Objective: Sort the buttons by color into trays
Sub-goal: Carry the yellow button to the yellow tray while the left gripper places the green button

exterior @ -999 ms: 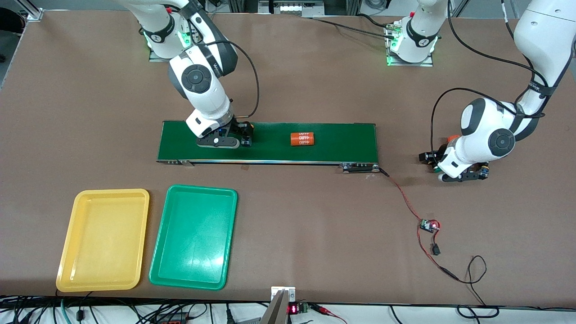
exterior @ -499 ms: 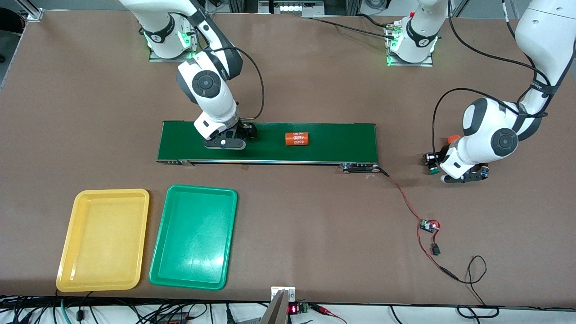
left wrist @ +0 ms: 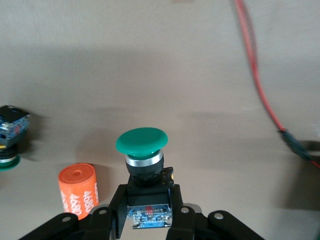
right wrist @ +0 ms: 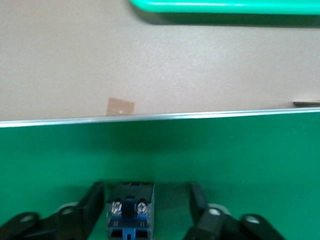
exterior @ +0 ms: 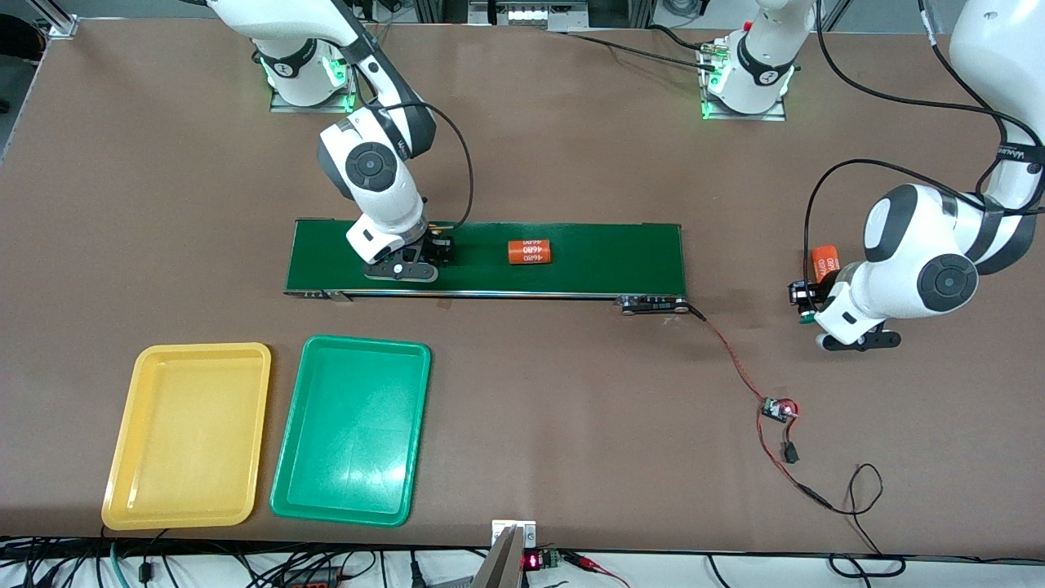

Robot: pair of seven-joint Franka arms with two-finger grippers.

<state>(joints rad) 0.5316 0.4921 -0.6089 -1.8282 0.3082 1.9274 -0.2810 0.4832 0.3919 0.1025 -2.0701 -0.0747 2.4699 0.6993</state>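
left wrist view: left gripper (left wrist: 148, 212) pinched on a green-capped button (left wrist: 142, 159), lifted over bare table at the left arm's end; orange cylinder (left wrist: 79, 189) and another button (left wrist: 10, 136) on the table beneath
right wrist view: right gripper (right wrist: 145, 205) low on the conveyor belt (exterior: 604, 257); fingers (right wrist: 92, 202) spread either side of a blue-based button (right wrist: 129, 210), one finger touching, the other apart
front view: yellow tray (exterior: 189, 434) and green tray (exterior: 353, 429) side by side, nearer the camera than the belt; second orange cylinder (exterior: 529, 251) lying on the belt
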